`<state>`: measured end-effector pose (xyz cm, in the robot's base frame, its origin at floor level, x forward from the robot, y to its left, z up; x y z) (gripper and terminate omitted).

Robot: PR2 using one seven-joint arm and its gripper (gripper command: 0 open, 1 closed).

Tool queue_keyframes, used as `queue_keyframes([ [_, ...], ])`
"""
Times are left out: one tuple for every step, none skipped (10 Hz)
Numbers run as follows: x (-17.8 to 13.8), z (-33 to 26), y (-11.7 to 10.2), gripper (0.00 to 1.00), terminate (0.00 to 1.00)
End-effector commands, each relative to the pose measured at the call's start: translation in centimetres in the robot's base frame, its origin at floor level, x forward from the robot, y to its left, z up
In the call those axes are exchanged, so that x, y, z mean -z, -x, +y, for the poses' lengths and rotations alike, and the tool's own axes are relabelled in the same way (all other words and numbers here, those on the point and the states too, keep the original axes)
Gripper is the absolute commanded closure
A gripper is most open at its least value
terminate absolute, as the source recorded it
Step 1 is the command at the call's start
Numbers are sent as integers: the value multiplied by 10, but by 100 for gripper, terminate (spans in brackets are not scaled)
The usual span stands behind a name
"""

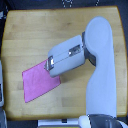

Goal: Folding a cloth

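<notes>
A pink-magenta cloth (41, 82) lies flat on a wooden counter (30, 35) in the lower left of the frame, set askew: its long axis runs on a diagonal from lower left up toward the frame's centre, so that no side squares with the counter's edges. One corner points left, toward the counter's left edge, another down toward the near edge, and the upper right corner passes under the robot's arm (95, 65). The arm, white and grey, enters from the bottom right and reaches up and leftward across the centre, its boxy wrist ending at the pincer (49, 64), which sits over the cloth's upper right edge; the fingertips poke out past the wrist housing's left end, and whether they are parted or closed on the fabric cannot be told. The cloth's lower corner lies near the counter's bottom edge and its left corner close to the left edge, though both appear to stay on the wood. Bare wood spreads across the whole upper half of the frame and along the upper left, well apart from the cloth; the right side is largely covered by the arm. The fabric reads as thin, plain and evenly coloured, four-sided with soft, slightly wavering edges, and much smaller than the counter.
</notes>
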<state>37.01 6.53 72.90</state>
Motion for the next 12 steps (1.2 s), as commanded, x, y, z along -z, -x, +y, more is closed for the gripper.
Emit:
queue_keyframes([
  [10, -8, 23, 100, 0],
  [10, -7, 25, 100, 0],
  [11, -8, 23, 100, 0],
  [11, -8, 22, 100, 0],
  [10, -8, 20, 100, 0],
  [10, -9, 19, 100, 0],
  [10, -9, 19, 100, 0],
  [10, -9, 19, 100, 0],
  [9, -9, 19, 100, 0],
  [8, -9, 19, 100, 0],
  [6, -11, 20, 100, 0],
  [3, -14, 20, 100, 0],
])
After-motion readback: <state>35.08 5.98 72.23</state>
